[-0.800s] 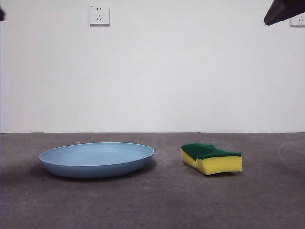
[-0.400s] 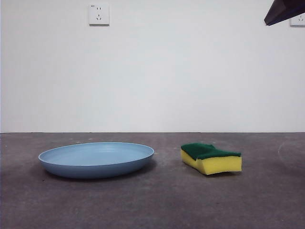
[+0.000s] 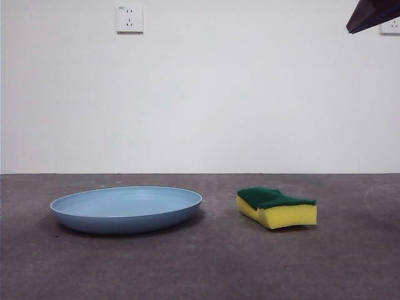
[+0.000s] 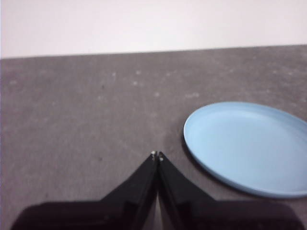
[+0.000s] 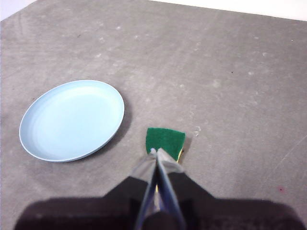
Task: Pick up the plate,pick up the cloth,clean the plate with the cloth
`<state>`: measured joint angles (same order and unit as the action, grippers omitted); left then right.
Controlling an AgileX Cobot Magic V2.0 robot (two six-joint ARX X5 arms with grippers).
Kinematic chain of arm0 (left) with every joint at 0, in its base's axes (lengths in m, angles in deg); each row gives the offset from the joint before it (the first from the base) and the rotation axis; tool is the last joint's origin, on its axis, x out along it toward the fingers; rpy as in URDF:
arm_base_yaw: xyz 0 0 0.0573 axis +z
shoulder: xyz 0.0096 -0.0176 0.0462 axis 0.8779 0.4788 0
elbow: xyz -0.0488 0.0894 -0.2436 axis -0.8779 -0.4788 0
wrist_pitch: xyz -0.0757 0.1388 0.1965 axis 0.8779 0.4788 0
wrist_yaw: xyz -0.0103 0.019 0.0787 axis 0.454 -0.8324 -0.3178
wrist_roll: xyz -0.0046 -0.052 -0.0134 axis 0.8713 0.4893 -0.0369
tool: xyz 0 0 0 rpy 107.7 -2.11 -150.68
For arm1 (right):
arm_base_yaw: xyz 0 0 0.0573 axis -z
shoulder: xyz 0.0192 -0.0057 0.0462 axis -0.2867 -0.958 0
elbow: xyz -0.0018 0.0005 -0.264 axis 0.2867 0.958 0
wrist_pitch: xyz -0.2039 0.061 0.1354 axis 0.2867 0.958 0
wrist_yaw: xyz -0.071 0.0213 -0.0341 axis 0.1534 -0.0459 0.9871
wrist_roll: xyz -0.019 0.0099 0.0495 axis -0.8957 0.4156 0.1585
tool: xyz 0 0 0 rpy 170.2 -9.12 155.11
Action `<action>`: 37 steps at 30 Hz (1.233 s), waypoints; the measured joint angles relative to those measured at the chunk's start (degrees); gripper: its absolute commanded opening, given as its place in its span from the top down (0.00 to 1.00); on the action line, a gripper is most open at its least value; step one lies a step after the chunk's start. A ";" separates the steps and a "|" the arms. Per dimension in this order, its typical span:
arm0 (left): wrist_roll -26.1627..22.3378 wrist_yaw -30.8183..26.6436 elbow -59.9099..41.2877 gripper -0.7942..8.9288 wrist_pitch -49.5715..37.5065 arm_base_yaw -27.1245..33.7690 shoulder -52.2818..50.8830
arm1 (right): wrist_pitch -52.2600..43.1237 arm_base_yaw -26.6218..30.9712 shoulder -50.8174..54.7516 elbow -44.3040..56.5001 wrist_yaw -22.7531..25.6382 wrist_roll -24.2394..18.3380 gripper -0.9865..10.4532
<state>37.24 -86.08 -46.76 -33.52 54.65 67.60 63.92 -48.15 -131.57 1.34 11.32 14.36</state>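
Both pincers I see closed tight and empty: my right pincer [image 5: 157, 152] hangs high above the cloth [image 3: 277, 207], my left pincer [image 4: 157, 155] near the plate [image 3: 127, 209]. Smooth round light-blue plate and wavy yellow-and-green foam cloth lie apart on the rough grey counter [image 3: 212, 262], no readable writing.

Large round shallow light-blue plastic plate [image 3: 127, 208] flat on grey table [image 3: 206, 269], left of centre in front view. Small rectangular yellow foam sponge with green scouring layer [image 3: 277, 207] right of plate, near but apart, scouring layer up. White wall [image 3: 200, 100] behind table. White wall socket [image 3: 129, 19] high on wall, above plate.
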 measured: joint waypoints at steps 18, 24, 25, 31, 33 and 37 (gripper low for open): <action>0.52 -0.02 0.00 0.92 0.48 0.26 -0.04 | 0.00 -0.02 0.00 0.00 0.02 0.00 0.91; 0.52 -0.02 0.00 0.92 0.48 0.26 -0.02 | 0.00 -0.02 0.00 0.00 0.00 0.00 0.91; 0.52 -0.02 0.00 0.92 0.48 0.26 -0.02 | 0.00 0.00 0.00 0.00 0.02 0.00 0.91; 0.55 -0.02 0.00 0.92 0.48 0.26 -0.02 | 1.01 0.70 2.23 0.02 1.57 -1.55 0.91; 0.55 -0.02 0.00 0.92 0.48 0.26 -0.02 | 1.01 2.36 5.05 0.04 2.36 -4.07 0.91; 0.52 -0.04 0.00 0.92 0.48 0.26 -0.02 | 0.31 8.20 10.84 0.81 2.60 -6.27 0.91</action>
<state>37.77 -86.12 -46.76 -33.04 54.91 67.58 64.22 -39.95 -120.73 2.15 13.93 8.08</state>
